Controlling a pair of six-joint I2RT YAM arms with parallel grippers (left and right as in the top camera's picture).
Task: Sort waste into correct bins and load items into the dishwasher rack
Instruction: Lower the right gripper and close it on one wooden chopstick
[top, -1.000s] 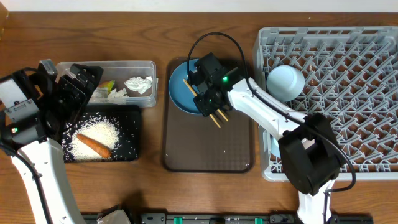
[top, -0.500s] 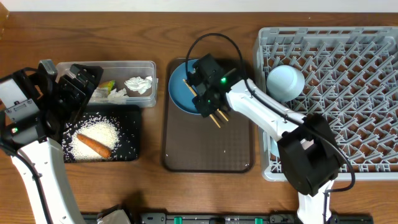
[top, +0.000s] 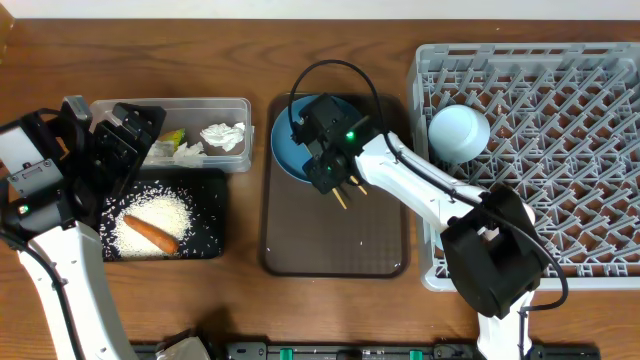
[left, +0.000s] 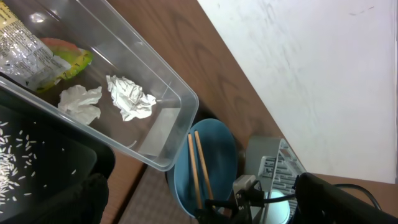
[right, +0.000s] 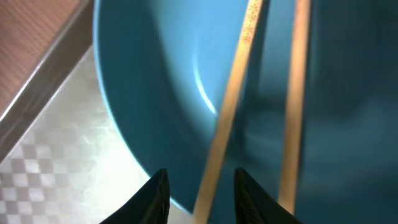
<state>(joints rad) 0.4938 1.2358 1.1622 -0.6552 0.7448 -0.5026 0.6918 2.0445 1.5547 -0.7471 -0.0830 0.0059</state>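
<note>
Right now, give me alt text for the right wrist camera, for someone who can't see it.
Two wooden chopsticks lie across a blue plate, seen close up. The dark fingertips of the right hand straddle one chopstick at the bottom edge, not touching it. A serving tray shows at left.

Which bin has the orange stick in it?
The black tray, where the stick lies on rice. The clear tub beside it holds crumpled napkins and a wrapper instead.
</note>
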